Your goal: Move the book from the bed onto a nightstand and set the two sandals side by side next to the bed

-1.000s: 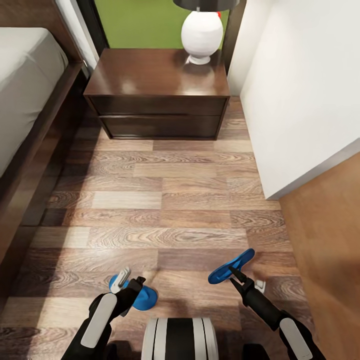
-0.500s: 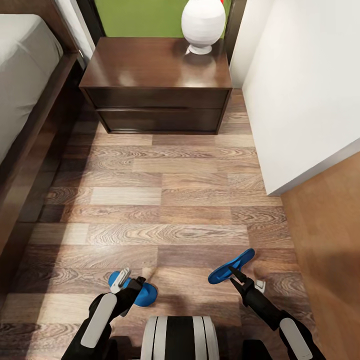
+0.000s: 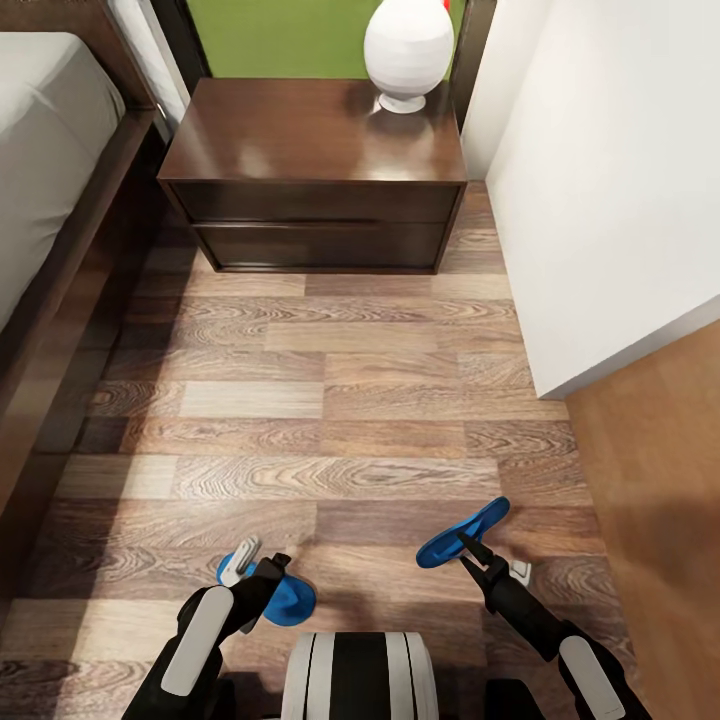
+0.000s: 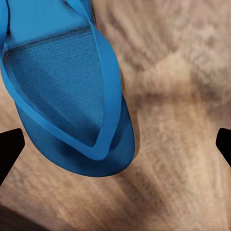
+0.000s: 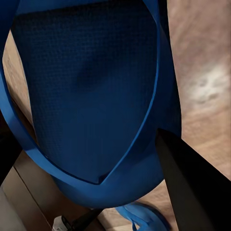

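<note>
One blue sandal (image 3: 288,598) (image 4: 72,106) lies flat on the wood floor right in front of my base. My left gripper (image 3: 262,562) (image 4: 115,144) hovers over it, open, with its dark fingertips (image 4: 9,151) spread wide on either side of the toe end. The second blue sandal (image 3: 463,532) (image 5: 91,96) is tilted up off the floor, and my right gripper's fingers stand apart on either side of its toe end. The nightstand (image 3: 312,130) stands ahead against the wall. The bed (image 3: 45,150) runs along the left side. The book is out of view.
A white lamp base (image 3: 408,50) sits on the nightstand's back right corner. A white wall (image 3: 610,180) juts in on the right, narrowing the floor strip (image 3: 320,400) between it and the bed frame. An orange-brown floor area (image 3: 660,480) lies at the far right.
The whole picture has shifted a little, so the camera moved toward the nightstand. Both grippers and both sandals keep their places relative to me.
</note>
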You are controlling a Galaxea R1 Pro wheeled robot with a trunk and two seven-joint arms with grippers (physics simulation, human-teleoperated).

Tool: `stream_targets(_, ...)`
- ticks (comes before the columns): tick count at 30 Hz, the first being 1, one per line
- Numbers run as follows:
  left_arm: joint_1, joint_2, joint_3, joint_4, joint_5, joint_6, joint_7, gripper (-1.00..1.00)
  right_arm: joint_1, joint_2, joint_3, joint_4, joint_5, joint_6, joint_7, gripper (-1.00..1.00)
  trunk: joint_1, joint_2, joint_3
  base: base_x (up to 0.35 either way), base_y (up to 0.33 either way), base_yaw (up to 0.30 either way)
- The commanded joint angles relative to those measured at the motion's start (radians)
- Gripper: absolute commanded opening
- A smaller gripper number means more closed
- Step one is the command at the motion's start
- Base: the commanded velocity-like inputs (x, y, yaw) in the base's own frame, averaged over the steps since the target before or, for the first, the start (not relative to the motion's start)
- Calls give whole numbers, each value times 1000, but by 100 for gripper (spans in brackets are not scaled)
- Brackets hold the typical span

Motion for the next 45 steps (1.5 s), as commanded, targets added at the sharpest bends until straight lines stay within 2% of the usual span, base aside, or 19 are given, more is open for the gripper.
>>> stream_targets(1,0,-1,2,-2,8,3,6,100,0,0,-1,0,-5,8,-1,-100,0,0,-1,3,1,0)
stream_targets(10,0,-1,2,-1,8,3,6,100,0,0,-1,0,-5,8,-1,-100,0,0,-1,0,0,0)
stream_targets(14,0,-1,2,-1,8,3,6,100,0,0,-1,0,-5,8,-1,-100,2,-1,-16,0,0,0)
stream_targets(21,0,-1,2,-1,8,3,6,100,0,0,-1,0,-5,8,-1,-100,2,-1,-16,0,0,0)
stream_targets(30,0,-1,1,-1,8,3,6,100,0,0,-1,0,-5,8,-1,-100,6,-3,-51,0,0,0)
stream_targets(37,0,-1,2,-1,8,3,6,100,0,0,-1,0,-5,8,-1,-100,6,-3,-51,0,0,0)
stream_targets(40,0,-1,1,-1,8,3,6,100,0,0,-1,0,-5,8,-1,-100,7,-4,-62,0,0,0)
stream_targets(45,0,-1,2,-1,8,3,6,100,0,0,-1,0,-5,8,-1,-100,7,-4,-62,0,0,0)
